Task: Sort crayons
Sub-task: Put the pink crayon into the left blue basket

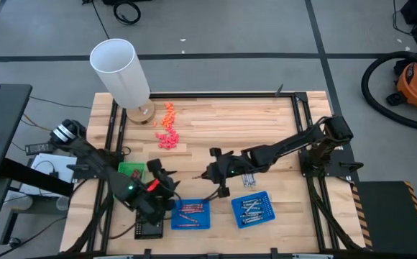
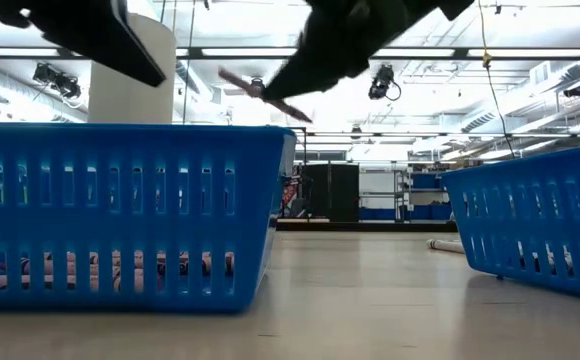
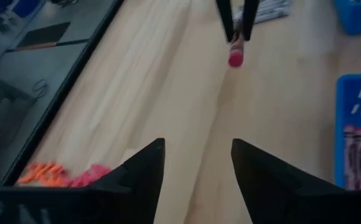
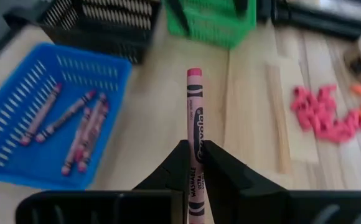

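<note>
While the right gripper (image 4: 195, 155) pinches a maroon crayon (image 4: 195, 124) that sticks out forward past its fingertips, the left gripper (image 3: 198, 163) has its fingers spread, holding nothing. Blue tray (image 4: 18, 102) with more crayons (image 4: 81, 127) sits ahead of the right gripper, off to one side.

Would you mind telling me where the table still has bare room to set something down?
Bare wood lies right of the pink bits, behind the right arm, and between the two blue trays. It is crowded at the front left: green basket, black basket and left pincer.
</note>
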`<action>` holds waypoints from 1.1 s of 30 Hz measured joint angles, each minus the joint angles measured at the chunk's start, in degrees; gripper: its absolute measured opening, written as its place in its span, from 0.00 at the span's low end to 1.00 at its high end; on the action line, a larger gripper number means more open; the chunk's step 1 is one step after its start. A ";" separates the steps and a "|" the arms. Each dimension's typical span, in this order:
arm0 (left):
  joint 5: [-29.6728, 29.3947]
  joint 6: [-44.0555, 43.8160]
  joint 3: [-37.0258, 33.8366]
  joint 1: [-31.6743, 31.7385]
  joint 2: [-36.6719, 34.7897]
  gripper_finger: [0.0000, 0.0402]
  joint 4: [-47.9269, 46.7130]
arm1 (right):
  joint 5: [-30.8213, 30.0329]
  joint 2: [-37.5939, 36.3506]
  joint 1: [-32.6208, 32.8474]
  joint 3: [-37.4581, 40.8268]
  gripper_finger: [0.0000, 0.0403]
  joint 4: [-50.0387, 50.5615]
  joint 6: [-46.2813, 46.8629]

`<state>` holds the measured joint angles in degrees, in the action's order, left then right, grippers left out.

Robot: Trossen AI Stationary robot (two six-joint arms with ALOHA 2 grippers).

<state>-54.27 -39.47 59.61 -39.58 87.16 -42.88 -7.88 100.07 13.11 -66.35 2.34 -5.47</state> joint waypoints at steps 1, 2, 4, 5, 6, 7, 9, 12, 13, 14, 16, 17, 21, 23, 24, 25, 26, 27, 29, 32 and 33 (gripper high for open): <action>0.58 2.18 0.00 0.60 0.22 0.50 2.11 | 0.00 0.00 0.34 0.00 0.11 -0.83 -0.47; 1.49 4.29 0.00 1.18 0.34 0.50 4.14 | 0.00 0.12 0.64 0.00 0.11 -1.73 -0.89; 2.90 8.80 0.00 2.59 0.83 0.50 8.60 | 0.00 0.17 0.96 0.00 0.11 -3.25 -1.64; 3.52 10.91 0.00 3.30 1.09 0.50 10.33 | -0.02 0.17 1.06 0.00 0.11 -4.03 -1.79; 4.18 12.71 -0.01 3.90 1.20 0.49 11.79 | -0.20 0.17 1.12 0.00 0.11 -4.56 -1.80; 4.54 14.26 -0.02 4.50 1.19 0.49 13.24 | -0.57 0.17 1.20 0.00 0.11 -4.90 -1.80; 5.32 16.57 0.00 5.67 1.13 0.49 15.91 | -1.33 0.17 1.44 0.00 0.11 -5.38 -1.81; 6.91 19.21 0.00 6.83 1.13 0.48 18.09 | -1.67 0.17 1.63 0.00 0.11 -5.66 -1.80; 7.96 20.24 0.00 7.01 1.13 0.48 19.07 | -1.92 0.17 1.69 0.00 0.11 -5.66 -1.72; 9.37 21.25 0.00 7.25 1.13 0.48 19.68 | -2.60 0.17 1.79 0.00 0.11 -5.63 -1.67; 11.88 22.60 -0.02 7.80 1.13 0.48 20.72 | -3.77 0.17 2.02 -0.04 0.11 -5.63 -1.92; 12.49 22.78 -0.02 8.02 1.13 0.48 21.43 | -4.26 0.17 2.09 -0.04 0.11 -5.58 -2.05; 12.51 24.63 -0.02 8.36 1.13 0.48 22.15 | -4.50 0.17 2.11 -0.02 0.11 -4.89 -2.04; 12.56 24.77 -0.02 8.28 1.13 0.48 22.13 | -4.50 0.17 2.11 0.10 0.11 -4.90 -2.04; 12.60 24.75 -0.02 8.25 1.13 0.48 22.15 | -4.50 0.17 2.11 0.13 0.11 -4.84 -2.04; 12.60 24.76 -0.02 8.25 1.13 0.47 22.15 | -4.50 0.17 2.11 0.15 0.11 -4.80 -2.04; 12.58 24.90 -0.02 8.29 1.13 0.46 22.15 | -4.50 0.17 2.11 0.15 0.11 -4.79 -2.04; 12.58 25.08 -0.02 8.30 1.13 0.45 22.14 | -4.50 0.17 2.11 0.15 0.11 -4.79 -2.04; 12.56 25.14 -0.02 8.34 1.13 0.41 22.15 | -4.50 0.17 2.11 0.15 0.11 -4.74 -2.04; 12.59 25.13 -0.02 8.60 1.13 0.35 22.61 | -4.50 0.17 2.11 0.17 0.11 -4.73 -2.04; 12.58 25.14 -0.02 8.69 1.13 0.33 22.81 | -4.50 0.17 2.11 0.17 0.11 -4.71 -2.02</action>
<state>-41.69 -14.34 59.59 -30.90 88.29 -20.07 -12.38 100.25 15.22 -66.17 -2.37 -7.49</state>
